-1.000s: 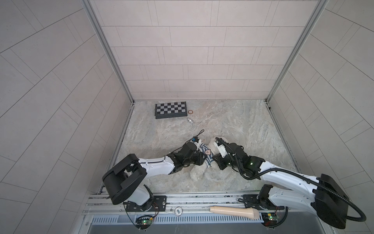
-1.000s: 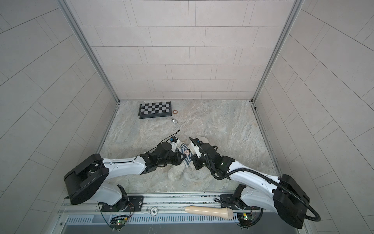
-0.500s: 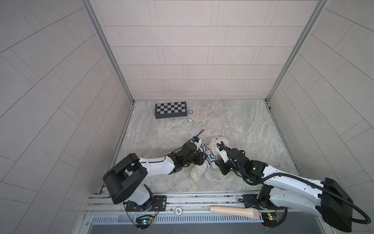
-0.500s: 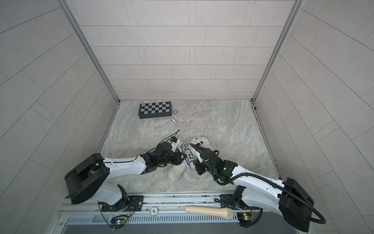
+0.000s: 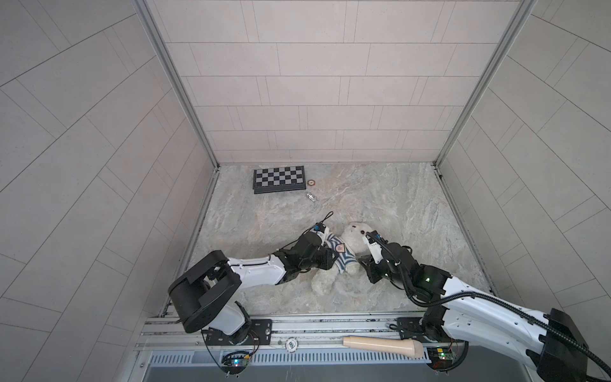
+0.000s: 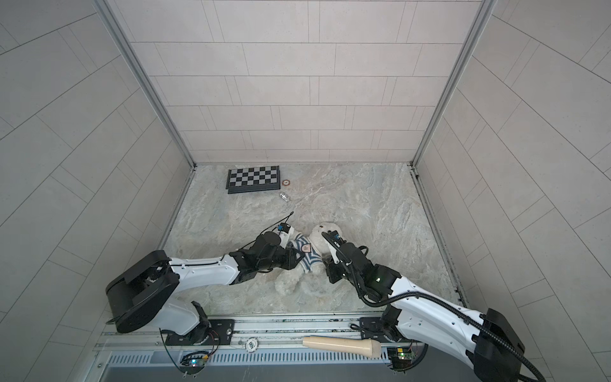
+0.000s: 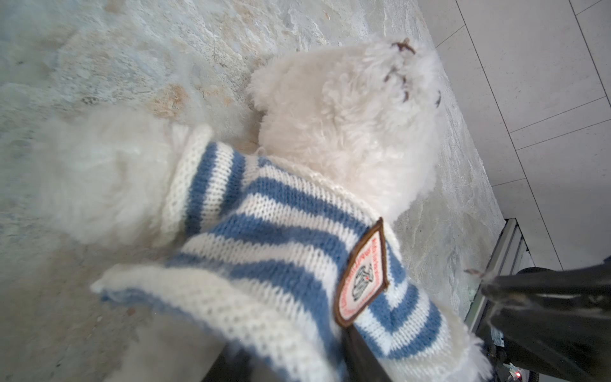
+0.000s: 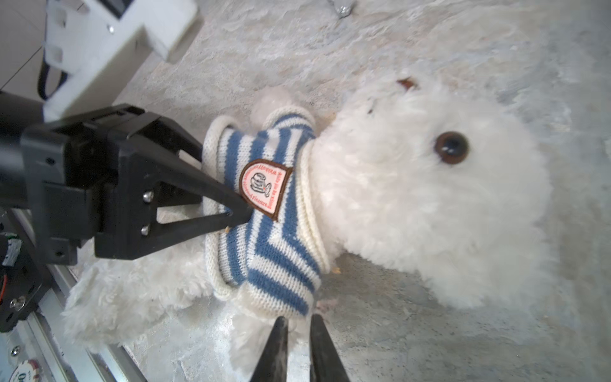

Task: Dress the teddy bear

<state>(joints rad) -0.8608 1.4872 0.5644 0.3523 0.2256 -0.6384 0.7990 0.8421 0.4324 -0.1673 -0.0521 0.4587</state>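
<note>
The teddy bear (image 8: 429, 198) lies on the counter (image 5: 380, 198) between my claws. My left claw (image 8: 238, 211) grips its striped sweater (image 8: 264, 251) beside the badge (image 8: 263, 187). My right claw (image 8: 297, 334), narrow, holds nothing near the sweater's hem.

teddy bear (image 8: 429, 205): fluffy white plush, dark eye, lying on the worktop
sweater (image 8: 264, 211): blue-white striped knit with badge, around the bear's chest

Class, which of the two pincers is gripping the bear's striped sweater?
The left pincer: its tips pinch the sweater below the badge. The right pincer holds nothing.
</note>
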